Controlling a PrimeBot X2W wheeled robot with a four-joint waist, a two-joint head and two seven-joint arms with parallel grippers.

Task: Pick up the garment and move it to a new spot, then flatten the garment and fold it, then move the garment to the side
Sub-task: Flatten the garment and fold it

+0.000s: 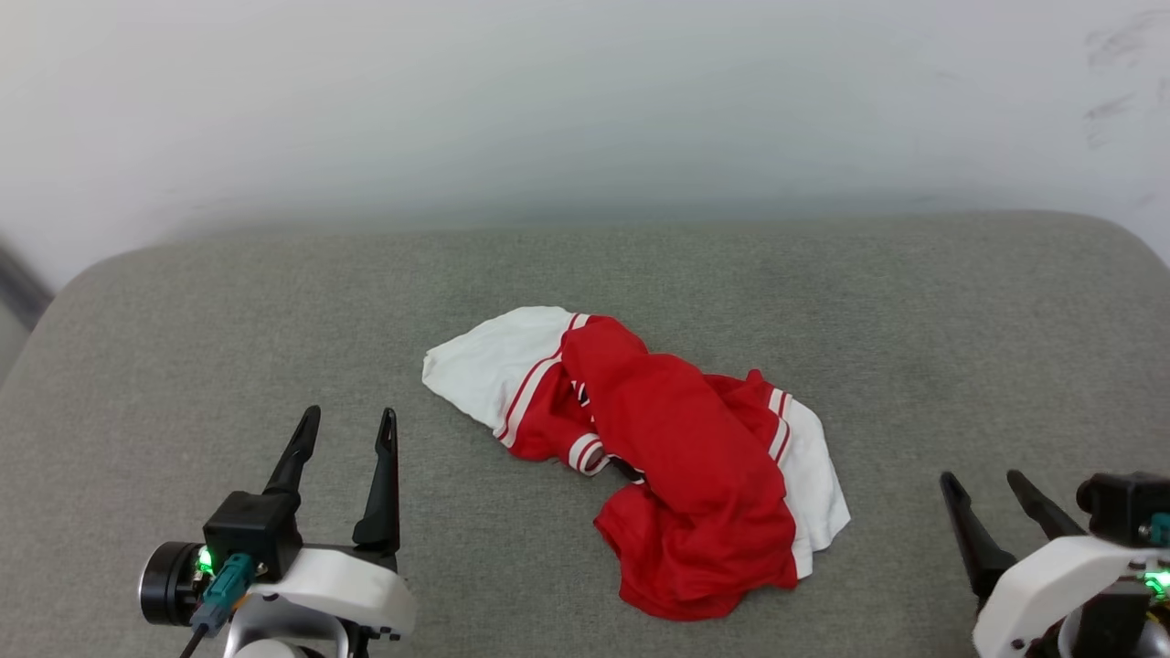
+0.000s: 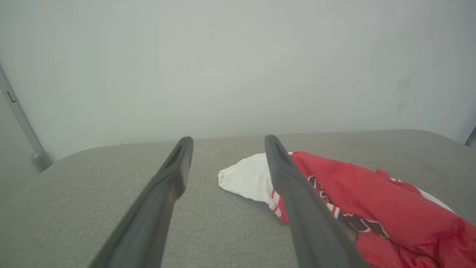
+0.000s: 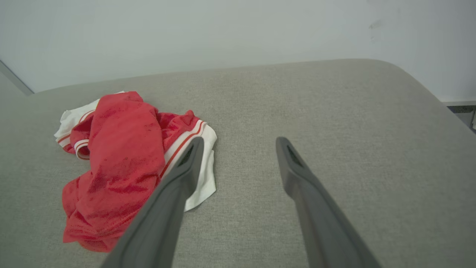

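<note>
Garment (image 1: pixel 676 439) crumpled, long axis far-left to near-right

garment (image 1: pixel 676 439): red
sleeves (image 1: pixel 480 366): white
trim (image 1: pixel 523 395): red and white stripes along the sleeve edges
print (image 2: pixel 355 222): black with white outline
cushion (image 1: pixel 228 320): grey, fine weave, under the garment
wall (image 1: pixel 548 110): pale grey-white behind the garment, with dark scuffs far to its right
left gripper (image 1: pixel 351 413): black fingers, white shell, green light, teal plug
right gripper (image 1: pixel 980 477): black fingers, white shell, green light
</note>
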